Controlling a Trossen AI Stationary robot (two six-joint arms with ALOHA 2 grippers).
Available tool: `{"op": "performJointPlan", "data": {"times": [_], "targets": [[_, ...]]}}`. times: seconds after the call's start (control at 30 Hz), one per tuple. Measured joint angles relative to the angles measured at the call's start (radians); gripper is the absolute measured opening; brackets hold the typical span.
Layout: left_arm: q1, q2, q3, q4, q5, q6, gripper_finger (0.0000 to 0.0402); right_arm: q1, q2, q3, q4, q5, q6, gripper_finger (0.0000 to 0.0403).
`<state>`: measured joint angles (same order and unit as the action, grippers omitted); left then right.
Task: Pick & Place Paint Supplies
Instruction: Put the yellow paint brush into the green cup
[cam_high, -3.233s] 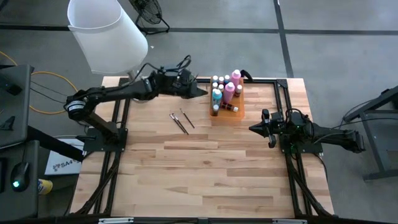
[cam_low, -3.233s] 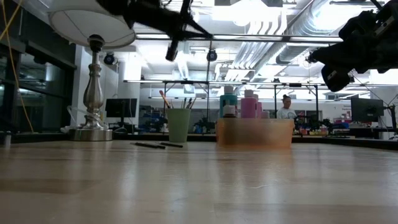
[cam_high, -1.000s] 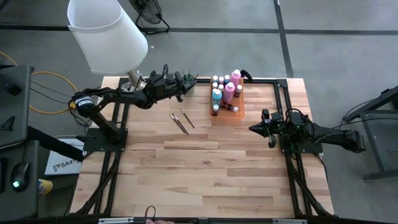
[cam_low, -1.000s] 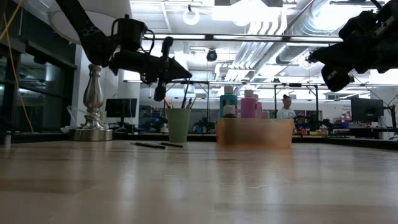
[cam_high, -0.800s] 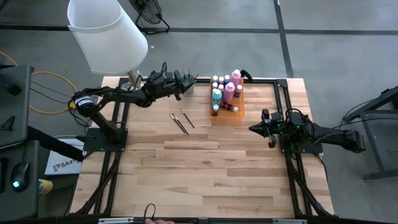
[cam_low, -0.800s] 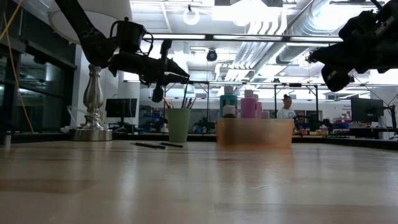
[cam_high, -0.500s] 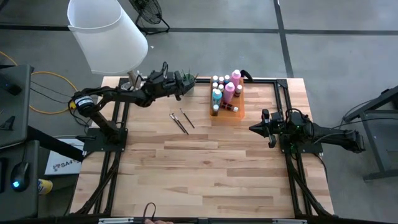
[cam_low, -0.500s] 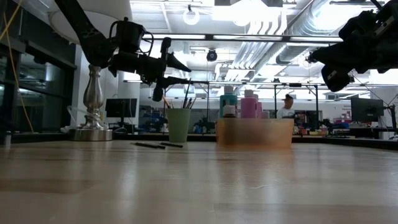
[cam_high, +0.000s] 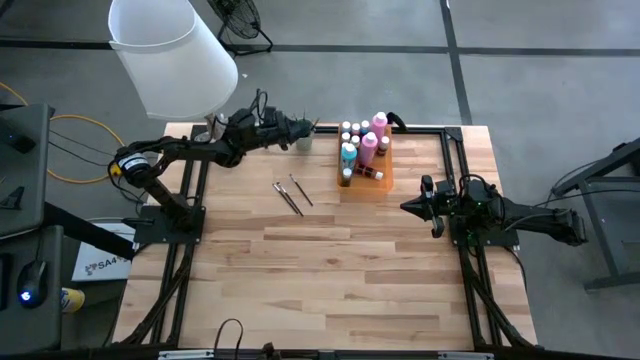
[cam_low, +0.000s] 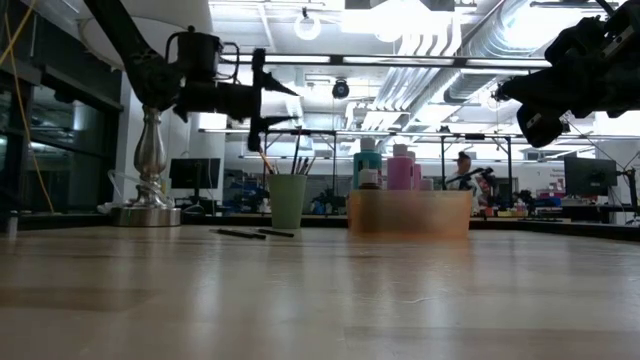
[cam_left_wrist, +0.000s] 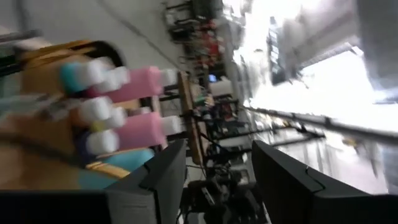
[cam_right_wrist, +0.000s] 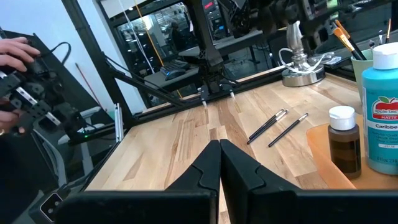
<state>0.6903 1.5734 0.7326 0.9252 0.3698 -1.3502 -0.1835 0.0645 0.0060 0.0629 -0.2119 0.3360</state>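
Butcher-block wood table (cam_high: 330, 270); taking the high view as a clock face, 12 o'clock is the far edge.

Orange tray (cam_high: 385, 168) sits at about 1 o'clock near the far edge. It holds the pale-capped paint bottles (cam_high: 356, 140): tall pink ones (cam_high: 369, 147), a teal one (cam_high: 348, 154), small brown ones (cam_high: 346, 177), and one bottle lying on its side at the tray's near edge. In the low view the tray (cam_low: 410, 214) stands right of the cup, with teal and pink bottle tops above its rim.

Green cup (cam_low: 287, 200) with brushes standing in it is at about 12 o'clock, just left of the tray; in the high view it is partly covered by the left gripper.

Three dark-handled paintbrushes (cam_high: 291, 194) lie flat on the table at about 11 o'clock, side by side, nearer than the cup, apart from the tray.

Left gripper (cam_high: 298, 128) hovers above the cup at the far edge, jaws parted, nothing between them; the left wrist view shows its two fingers (cam_left_wrist: 163, 180) spread, with the pink and teal bottles beyond.

Right gripper (cam_high: 409, 206) waits at 3 o'clock, raised, jaws clenched together on nothing; the right wrist view shows its fingertips (cam_right_wrist: 209, 160) meeting.

White lampshade (cam_high: 168, 55) on a silver base (cam_low: 150, 160) stands at 10 o'clock, off the far-left corner.
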Motion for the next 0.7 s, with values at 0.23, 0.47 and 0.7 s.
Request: {"op": "performJointPlan", "data": {"times": [0.23,0.47,0.7], "targets": [[0.010,0.000,0.000,0.191,0.147,0.143,0.0180,0.000,0.000,0.000,0.000,0.000,0.000,0.0002],[-0.026,0.000,0.000,0.192,0.380,0.259,0.0140,0.000,0.000,0.000,0.000,0.000,0.000,0.0002],[-0.036,0.000,0.000,-0.131,0.395,0.541,0.0012,0.000,0.000,0.000,0.000,0.000,0.000,0.0002]]}}
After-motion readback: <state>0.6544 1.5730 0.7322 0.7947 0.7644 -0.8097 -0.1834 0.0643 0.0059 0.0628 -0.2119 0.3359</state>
